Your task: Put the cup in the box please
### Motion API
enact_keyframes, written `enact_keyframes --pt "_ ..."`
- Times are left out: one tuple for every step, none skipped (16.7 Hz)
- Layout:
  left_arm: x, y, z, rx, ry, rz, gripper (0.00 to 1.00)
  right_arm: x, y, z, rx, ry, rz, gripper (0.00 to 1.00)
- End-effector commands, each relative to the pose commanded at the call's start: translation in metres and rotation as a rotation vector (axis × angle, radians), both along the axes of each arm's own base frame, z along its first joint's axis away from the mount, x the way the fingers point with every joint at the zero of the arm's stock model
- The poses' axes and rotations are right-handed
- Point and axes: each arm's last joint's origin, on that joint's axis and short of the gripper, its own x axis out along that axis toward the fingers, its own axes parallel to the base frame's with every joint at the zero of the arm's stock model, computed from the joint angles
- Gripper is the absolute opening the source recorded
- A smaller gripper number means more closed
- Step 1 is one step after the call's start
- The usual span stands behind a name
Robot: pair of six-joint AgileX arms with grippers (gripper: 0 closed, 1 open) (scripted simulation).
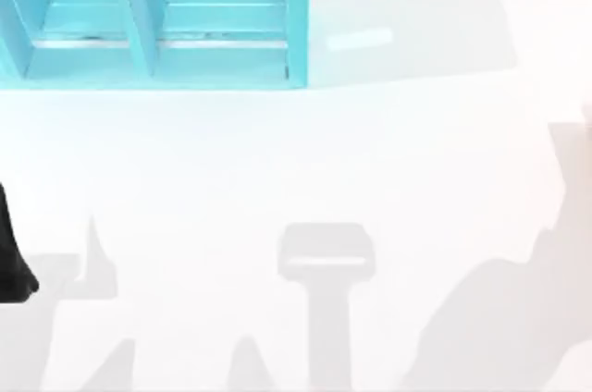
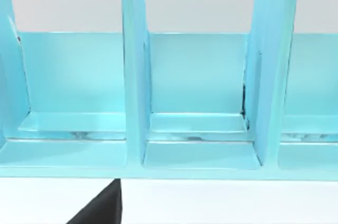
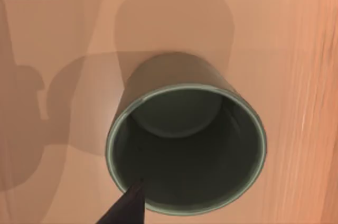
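The cup (image 3: 174,76) is a dark olive-grey cylinder, seen from above in the right wrist view, upright with its open mouth towards the camera. One black fingertip (image 3: 127,208) of my right gripper overlaps the cup's rim; the other finger is hidden. The box (image 1: 298,22) is teal with upright dividers and stands at the table's back left. The left wrist view faces its compartments and a divider (image 2: 134,76), with one black fingertip (image 2: 103,208) in front of the box's front edge. My left arm (image 1: 11,263) sits at the table's left edge.
The white table (image 1: 305,161) stretches between the box and the front edge, crossed by grey shadows of the arms at the front and right. The box's compartments hold nothing.
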Motion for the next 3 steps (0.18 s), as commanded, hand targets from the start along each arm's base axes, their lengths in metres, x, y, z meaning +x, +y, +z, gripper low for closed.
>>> enact_keyframes --pt "0.0000 0.0000 0.0000 0.000 0.000 0.000 1.00 0.0000 0.0000 0.0000 0.000 0.000 0.000 1.00" --pt "0.0000 0.0000 0.0000 0.000 0.000 0.000 1.00 0.0000 0.0000 0.0000 0.000 0.000 0.000 1.00" --pt "0.0000 0.0000 0.0000 0.000 0.000 0.000 1.00 0.0000 0.0000 0.0000 0.000 0.000 0.000 1.00"
